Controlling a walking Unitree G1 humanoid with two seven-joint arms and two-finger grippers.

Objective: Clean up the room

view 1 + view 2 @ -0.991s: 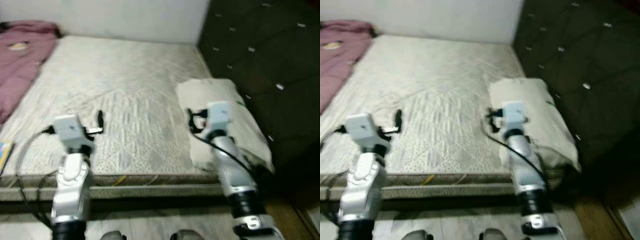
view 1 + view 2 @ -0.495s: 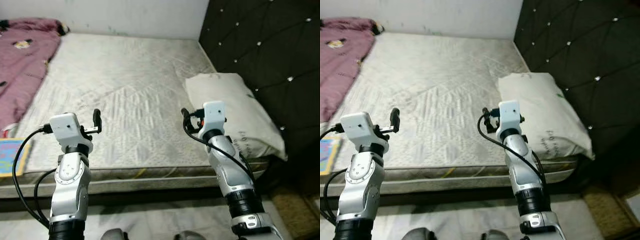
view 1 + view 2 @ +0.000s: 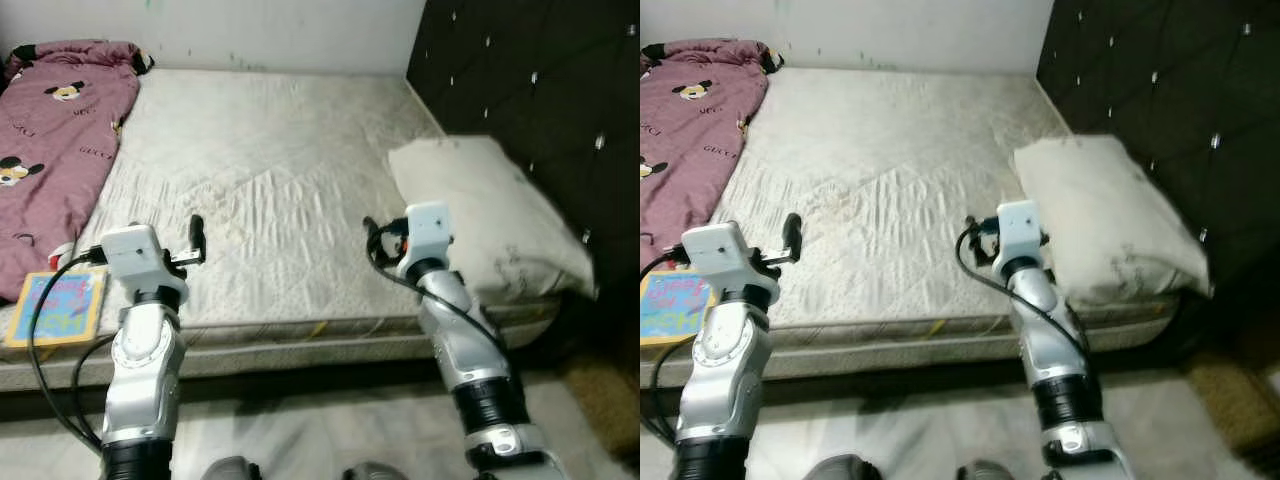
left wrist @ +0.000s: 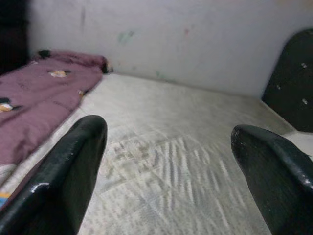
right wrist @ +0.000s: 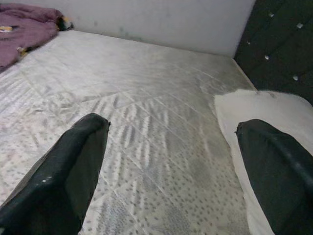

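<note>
The robot stood at the near edge of a bare, off-white quilted mattress, both silver arms raised in front of it. The left gripper hung over the near-left part of the bed with its fingers spread wide and nothing between them; the right gripper hung over the near-right part, its fingers likewise spread wide and empty.

Three things looked out of place. A cream, plump fabric pillow lay at the right edge of the bed against the dark tufted headboard, its near corner overhanging the mattress, just right of the right arm. A maroon cartoon-print blanket was bunched along the far-left side. A flat, colourful picture book lay at the near-left edge, partly off the mattress.

The pillow would probably be light, soft and yielding, so a pinch on a corner or seam should hold better than a squeeze at the belly. The blanket would be limp and likely to drag; a gathered fold would suit. The book, thin and stiff, seemed best taken by its overhanging edge
</note>
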